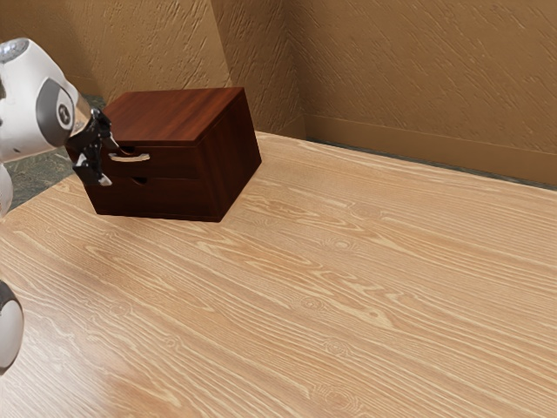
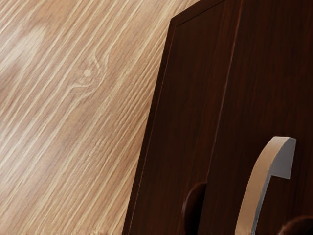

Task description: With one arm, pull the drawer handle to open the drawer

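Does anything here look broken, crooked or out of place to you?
Nothing stands out. The dark wooden cabinet sits flat on the table, its pale handle intact, with the gripper beside that handle.

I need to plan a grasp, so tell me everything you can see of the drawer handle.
The drawer handle is a slim, pale grey bar, metallic-looking, bowed outward, with a squared end. It is mounted level on the upper drawer front of the dark wooden cabinet, standing off the wood. The drawer looks shut. The open gripper sits at the handle's end toward the exterior view's left; whether it touches cannot be told.
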Robot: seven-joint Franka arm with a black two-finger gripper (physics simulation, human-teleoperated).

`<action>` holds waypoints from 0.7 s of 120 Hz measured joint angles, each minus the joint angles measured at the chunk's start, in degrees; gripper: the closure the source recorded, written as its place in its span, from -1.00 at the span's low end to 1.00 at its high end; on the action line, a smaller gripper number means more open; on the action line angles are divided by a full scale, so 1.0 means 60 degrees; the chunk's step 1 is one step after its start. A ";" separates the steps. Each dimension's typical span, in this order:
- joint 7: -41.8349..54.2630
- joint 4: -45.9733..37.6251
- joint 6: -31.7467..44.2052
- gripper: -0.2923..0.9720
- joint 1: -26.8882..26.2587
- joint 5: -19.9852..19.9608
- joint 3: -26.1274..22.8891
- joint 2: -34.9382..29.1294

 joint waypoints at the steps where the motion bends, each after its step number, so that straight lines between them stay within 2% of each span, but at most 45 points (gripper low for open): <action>1: -0.0007 0.0002 0.0010 -0.53 0.0002 -0.0003 -0.0013 0.0007; 61: -0.0280 0.0287 0.0470 -0.53 0.0192 -0.0078 -0.0364 0.0437; 84: -0.0336 0.0277 0.0576 -0.46 0.0198 -0.0076 -0.0396 0.0472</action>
